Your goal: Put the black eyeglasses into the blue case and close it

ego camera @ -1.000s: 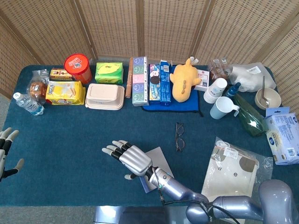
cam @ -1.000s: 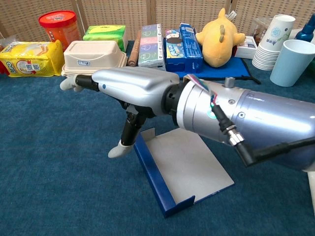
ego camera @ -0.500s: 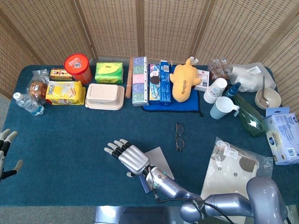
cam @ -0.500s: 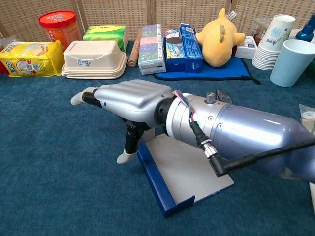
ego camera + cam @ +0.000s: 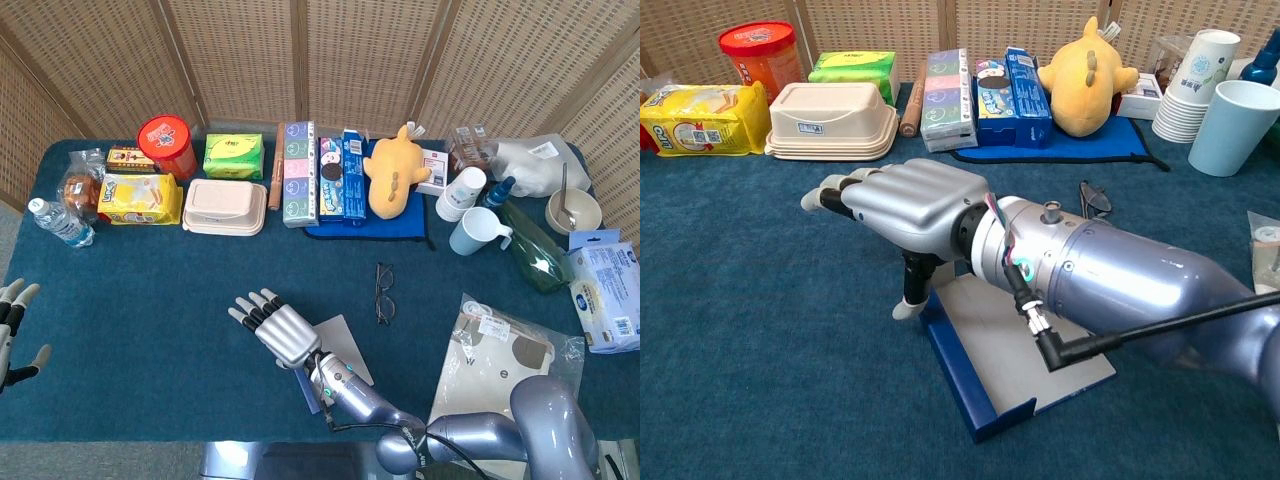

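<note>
On the table (image 5: 150,290), the open case (image 5: 1015,350) lies near the front edge, with the right hand (image 5: 283,332) over its left end, fingers spread and holding nothing. The glasses (image 5: 384,293) lie behind and to the right of the case, apart from it. A bag (image 5: 495,360) lies right of the case. Along the back runs a row of boxes; a plush toy (image 5: 392,172) sits right of them, then a mug (image 5: 475,232). The left hand (image 5: 15,330) hangs at the far left edge, open.
</note>
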`<action>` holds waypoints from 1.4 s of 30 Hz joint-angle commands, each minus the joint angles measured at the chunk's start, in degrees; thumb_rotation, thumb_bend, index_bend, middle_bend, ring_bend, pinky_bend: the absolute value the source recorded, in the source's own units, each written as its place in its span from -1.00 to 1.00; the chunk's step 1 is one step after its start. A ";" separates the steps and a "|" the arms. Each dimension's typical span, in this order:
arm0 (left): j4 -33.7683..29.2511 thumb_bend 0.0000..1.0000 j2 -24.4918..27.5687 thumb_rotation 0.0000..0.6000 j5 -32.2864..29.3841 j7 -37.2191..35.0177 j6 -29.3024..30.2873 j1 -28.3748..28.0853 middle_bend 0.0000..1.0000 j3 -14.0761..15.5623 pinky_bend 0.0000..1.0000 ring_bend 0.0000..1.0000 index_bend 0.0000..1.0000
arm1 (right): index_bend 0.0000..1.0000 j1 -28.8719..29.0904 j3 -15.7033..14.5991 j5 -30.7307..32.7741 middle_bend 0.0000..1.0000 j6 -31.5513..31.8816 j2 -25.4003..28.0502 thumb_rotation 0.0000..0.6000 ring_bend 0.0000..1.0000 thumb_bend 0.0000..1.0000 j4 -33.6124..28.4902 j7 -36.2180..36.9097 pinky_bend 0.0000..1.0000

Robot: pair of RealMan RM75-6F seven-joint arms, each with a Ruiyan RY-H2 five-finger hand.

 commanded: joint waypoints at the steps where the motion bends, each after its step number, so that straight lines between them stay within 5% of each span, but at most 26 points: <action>1: -0.04 -0.36 0.01 1.00 0.05 -0.01 0.03 0.01 -0.99 0.04 -1.00 -1.00 -0.93 | -1.00 0.17 -0.70 -0.48 -0.95 1.29 -0.51 1.00 -1.00 -1.00 1.07 -1.52 -0.76; 21: 0.97 -0.36 -0.66 1.00 0.52 -1.10 -0.50 -0.36 -0.99 0.25 -1.00 -1.00 -0.93 | -1.00 -1.14 -2.16 -1.95 -0.97 8.01 -1.69 1.00 -1.00 -1.00 10.41 -7.60 -0.79; 42: 1.89 -0.36 -0.79 1.00 1.56 -2.59 -0.56 -0.43 -0.99 0.58 -1.00 -1.00 -0.93 | -1.00 -7.01 -1.76 2.58 -0.99 12.67 6.66 1.00 -1.00 -1.00 10.65 -10.43 -0.79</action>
